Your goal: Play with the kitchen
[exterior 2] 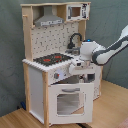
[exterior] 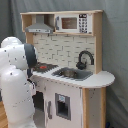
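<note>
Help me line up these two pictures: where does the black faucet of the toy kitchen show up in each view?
First exterior view: the black faucet stands right of centre, behind the sink, against the tiled back wall.
Second exterior view: the faucet is just right of centre, before the pegboard back, with the robot arm close on the second exterior view's right.
Shared landmark: the grey hood, upper left in both exterior views.
</note>
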Motion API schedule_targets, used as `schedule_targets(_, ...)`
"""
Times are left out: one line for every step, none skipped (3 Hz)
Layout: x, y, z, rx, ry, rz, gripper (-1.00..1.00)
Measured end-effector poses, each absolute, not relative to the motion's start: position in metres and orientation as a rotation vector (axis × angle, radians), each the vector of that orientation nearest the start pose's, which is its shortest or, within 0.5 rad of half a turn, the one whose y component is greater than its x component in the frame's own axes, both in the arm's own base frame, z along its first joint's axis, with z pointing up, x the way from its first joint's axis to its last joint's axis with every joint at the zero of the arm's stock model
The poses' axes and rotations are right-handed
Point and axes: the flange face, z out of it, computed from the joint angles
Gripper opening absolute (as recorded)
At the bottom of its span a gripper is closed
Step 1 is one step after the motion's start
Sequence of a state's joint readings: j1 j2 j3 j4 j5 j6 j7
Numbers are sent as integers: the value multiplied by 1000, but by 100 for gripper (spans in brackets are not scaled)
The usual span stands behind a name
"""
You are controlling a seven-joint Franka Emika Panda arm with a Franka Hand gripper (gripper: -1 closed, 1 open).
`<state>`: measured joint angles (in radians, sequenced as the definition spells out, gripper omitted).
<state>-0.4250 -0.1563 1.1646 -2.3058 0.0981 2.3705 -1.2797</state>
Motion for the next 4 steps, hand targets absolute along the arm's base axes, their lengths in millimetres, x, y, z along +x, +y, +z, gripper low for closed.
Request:
schedule_targets(363,359,373,1763,2460,129,-100)
schedule_targets(360,352,362,1840,2378,88,-100)
schedule_targets(357,342,348,1928,2293,42,-100)
schedule_targets(350,349,338,1995,2271,27,-100)
